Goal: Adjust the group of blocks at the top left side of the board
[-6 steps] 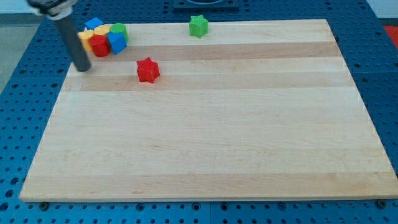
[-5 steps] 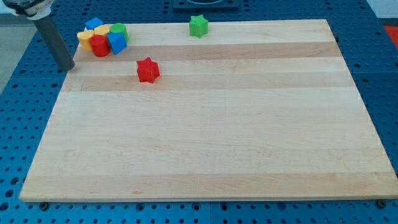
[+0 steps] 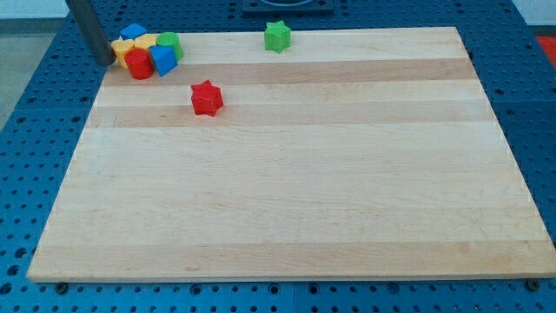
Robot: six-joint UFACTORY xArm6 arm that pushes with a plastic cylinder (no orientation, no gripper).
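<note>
No legible writing. The tip (image 3: 105,61) has moved level since the earlier frame, now just left of the top-left cluster on the tabletop (image 3: 287,174): yellow block (image 3: 119,47), red block (image 3: 138,63), blue block (image 3: 162,59), green block (image 3: 167,42), second blue block (image 3: 131,32). Apart: red star (image 3: 207,97), green star (image 3: 277,36). Tool: a plain rod, nothing to spread or pinch.

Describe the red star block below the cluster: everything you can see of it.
The red star block is a small, chunky star of plain red, matte like plastic. It lies flat on the wooden board, alone, touching nothing, below and to the right of the top-left cluster. My tip is off at the cluster's left edge, well away from it.
</note>
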